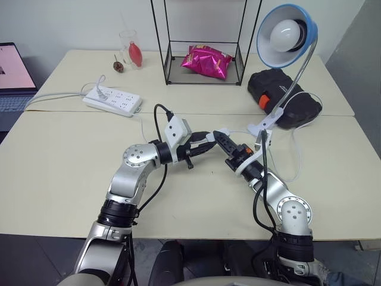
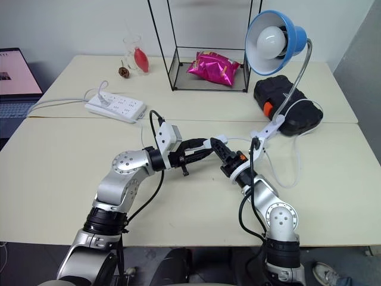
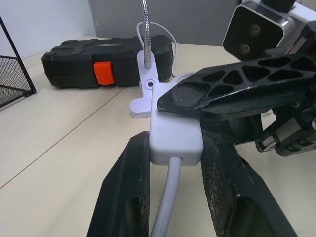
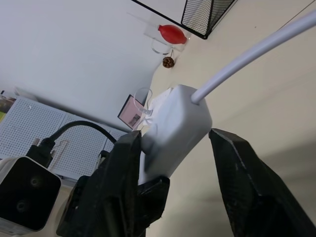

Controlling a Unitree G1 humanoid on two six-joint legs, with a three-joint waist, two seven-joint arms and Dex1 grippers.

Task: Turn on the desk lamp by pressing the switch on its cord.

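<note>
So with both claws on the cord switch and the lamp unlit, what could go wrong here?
1. The right claw has one finger off the switch, so its squeeze may miss the button.
2. The left claw only pinches the switch's sides; a push could twist it loose.
3. A tug on the cord might shift the lamp.

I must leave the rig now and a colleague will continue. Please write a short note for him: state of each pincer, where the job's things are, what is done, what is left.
Left pincer: shut on the switch, holding it well above the table.
Right pincer: around the same switch, one finger touching it, the other finger apart from it; not fully closed.
The cord leaves the switch between the left pincer's fingers.
The desk lamp is clipped at the table's right side; its bulb does not look lit.
Done: switch picked up and presented to the right pincer.
Left: squeeze the switch, then check that the bulb lights.
</note>
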